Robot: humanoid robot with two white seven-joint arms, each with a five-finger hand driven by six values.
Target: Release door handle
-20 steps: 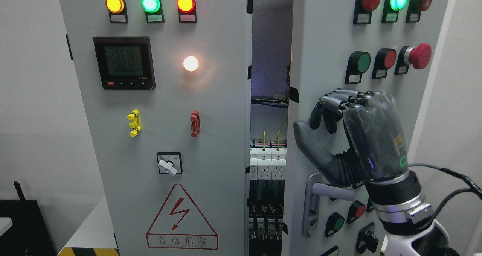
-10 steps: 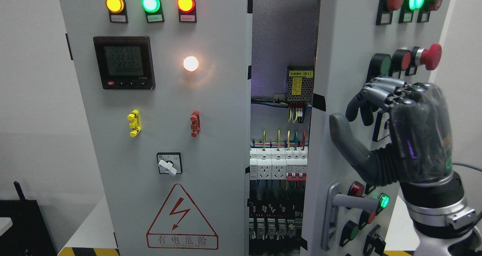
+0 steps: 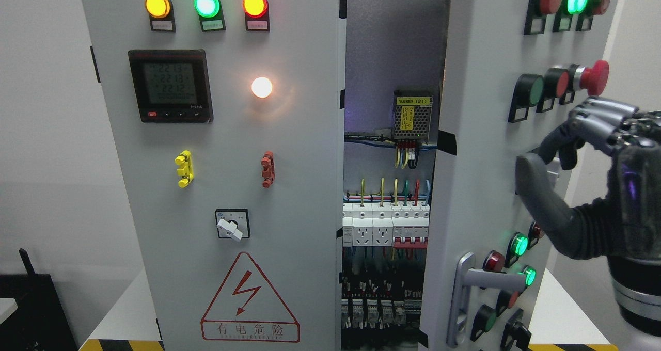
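Above the door handle, the right hand hangs loosely curled, holding nothing.

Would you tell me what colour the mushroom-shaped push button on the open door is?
Red mushroom button, clearest in the head view.

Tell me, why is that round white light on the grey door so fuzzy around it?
In the head view, the white lamp is overexposed, so its glow spills onto the left door; the top indicator lamps bloom too. The right robot hand looks slightly soft.
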